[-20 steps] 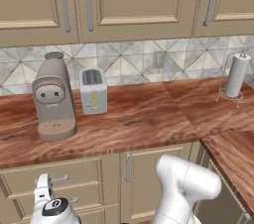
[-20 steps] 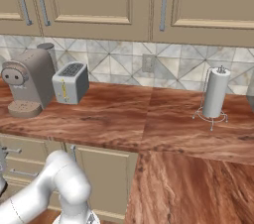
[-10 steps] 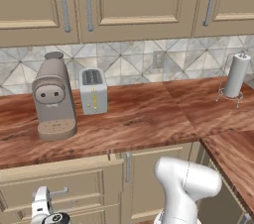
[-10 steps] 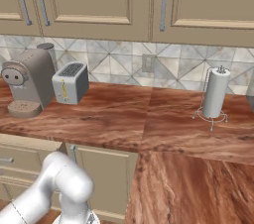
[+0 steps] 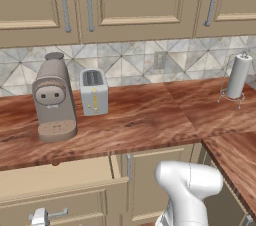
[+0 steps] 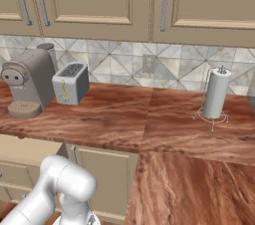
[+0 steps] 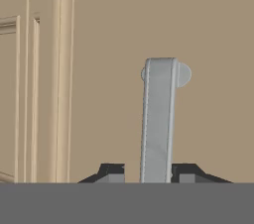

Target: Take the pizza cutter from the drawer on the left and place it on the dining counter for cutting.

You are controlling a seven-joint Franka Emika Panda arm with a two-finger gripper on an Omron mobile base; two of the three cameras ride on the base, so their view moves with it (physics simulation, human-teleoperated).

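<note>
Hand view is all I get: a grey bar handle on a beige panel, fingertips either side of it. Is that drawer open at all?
Observer: Yes. In the left base view the drawer stands partly out from the cabinet face, just under the worktop.
Operator: What sits above it?
Observer: A coffee machine and a toaster, both set back toward the tiled wall.
Operator: Anything off to the right?
Observer: A paper towel stand at the far right of the worktop, well away from the drawer.
</note>
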